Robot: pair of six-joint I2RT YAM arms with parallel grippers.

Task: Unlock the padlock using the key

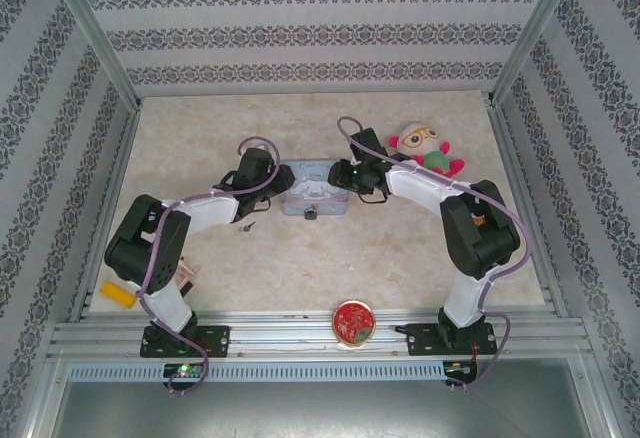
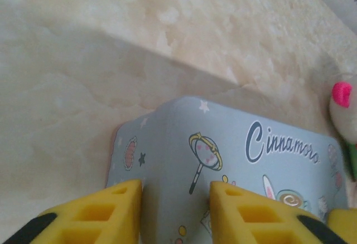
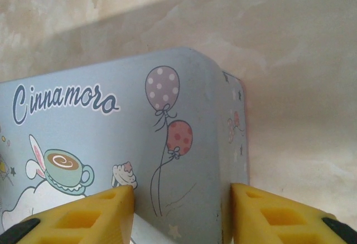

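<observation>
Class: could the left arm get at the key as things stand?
Probably yes: the key lies uncovered on bare table near the left pincer, which straddles a corner of the tin and must lift first.

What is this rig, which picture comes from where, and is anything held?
Two robot arms are bolted at the near edge of a table. The wide picture looks down from above and behind them. The other two come from wrist cameras, so the yellow prongs are each gripper's own fingers. Between the arms lies a light-blue cartoon tin with a tiny padlock at its front. The small dark item left of it is probably the key. A plush doll, a yellow block and a red round disc also lie there. The left gripper and right gripper each stand open astride a tin corner; nothing is visibly held.
</observation>
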